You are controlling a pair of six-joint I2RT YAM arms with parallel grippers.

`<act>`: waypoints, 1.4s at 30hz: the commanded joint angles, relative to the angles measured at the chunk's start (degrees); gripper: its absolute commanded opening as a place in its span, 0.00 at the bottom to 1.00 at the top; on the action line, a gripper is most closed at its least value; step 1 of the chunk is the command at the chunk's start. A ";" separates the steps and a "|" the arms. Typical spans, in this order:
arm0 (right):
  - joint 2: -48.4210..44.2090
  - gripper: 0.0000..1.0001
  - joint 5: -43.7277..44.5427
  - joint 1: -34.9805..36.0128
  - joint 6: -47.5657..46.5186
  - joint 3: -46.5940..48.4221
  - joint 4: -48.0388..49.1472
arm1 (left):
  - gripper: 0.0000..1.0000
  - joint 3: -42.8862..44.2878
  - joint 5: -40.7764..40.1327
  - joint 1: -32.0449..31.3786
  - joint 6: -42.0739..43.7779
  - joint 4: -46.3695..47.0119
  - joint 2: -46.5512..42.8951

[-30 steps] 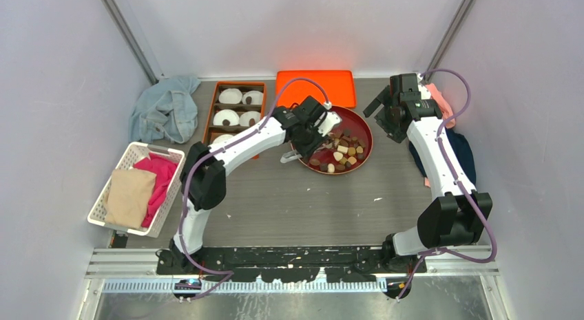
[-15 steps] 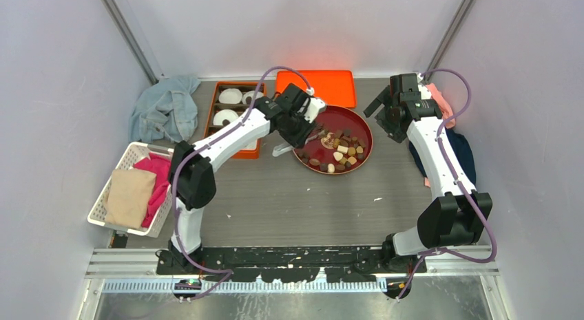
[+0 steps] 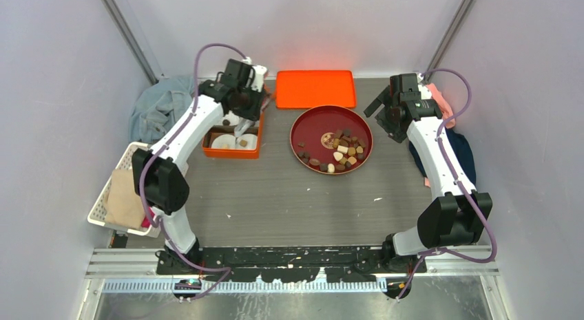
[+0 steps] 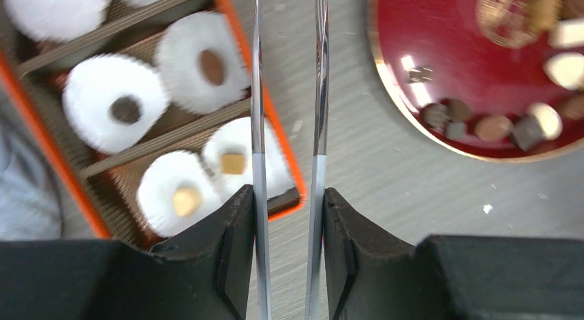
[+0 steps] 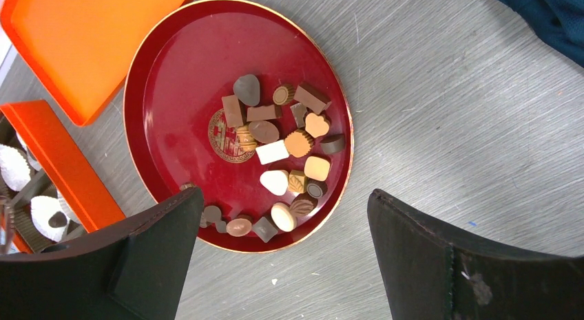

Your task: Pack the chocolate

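Several dark, tan and cream chocolates point(image 3: 337, 151) lie on a round red plate point(image 3: 310, 124), also seen in the right wrist view point(image 5: 282, 148). An orange divided box point(image 3: 231, 153) holds white paper cups. In the left wrist view, some cups point(image 4: 113, 110) hold one chocolate each, such as a tan square point(image 4: 233, 163). My left gripper point(image 3: 248, 110) hangs over the box's right edge point(image 4: 279, 137), shut on metal tongs point(image 4: 257, 127). The tong tips are out of view. My right gripper point(image 3: 386, 120) is open and empty above the plate's right rim point(image 5: 348, 162).
An orange lid point(image 3: 315, 88) lies behind the plate. A blue cloth point(image 3: 165, 107) sits left of the box. A white basket point(image 3: 131, 189) with pink and tan cloths stands at the left. Dark blue point(image 3: 465, 151) and pink point(image 3: 441, 100) cloths lie at the right.
My left arm has swung left with the tongs, from over the plate's left side to over the orange box. The right arm has not moved.
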 commanded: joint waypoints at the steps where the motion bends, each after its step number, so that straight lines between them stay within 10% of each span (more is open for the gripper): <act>1: -0.48 0.94 0.42 -0.06 -0.02 2.10 1.21 | 0.00 1.68 -6.05 6.06 -6.15 0.85 -1.01; 42: 0.76 0.94 0.49 -0.10 -0.11 3.47 0.26 | 0.00 22.18 -5.25 18.48 -16.72 -7.30 21.18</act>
